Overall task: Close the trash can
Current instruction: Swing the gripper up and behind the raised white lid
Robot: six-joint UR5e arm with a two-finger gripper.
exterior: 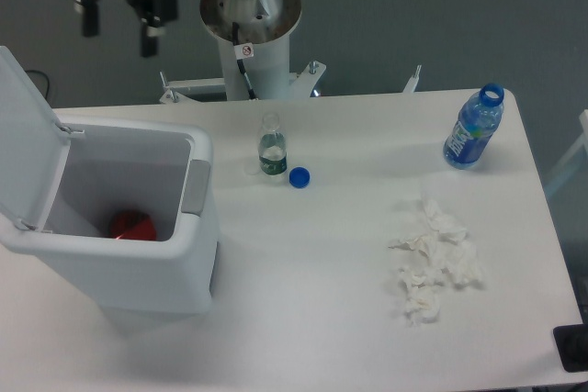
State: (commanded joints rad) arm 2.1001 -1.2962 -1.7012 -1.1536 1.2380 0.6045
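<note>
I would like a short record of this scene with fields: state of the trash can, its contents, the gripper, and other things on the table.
trash can: lid open, standing up at the left side
contents: one red object at the bottom
gripper: open, above the table's far edge, holding nothing
small bottle: upright, uncapped, blue cap beside it
blue bottle: capped, far right
crumpled tissues: right of centre

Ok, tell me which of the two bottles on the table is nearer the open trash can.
The small clear bottle with the green label, beside the loose blue cap. The blue-labelled bottle stands far off at the table's right end.
</note>
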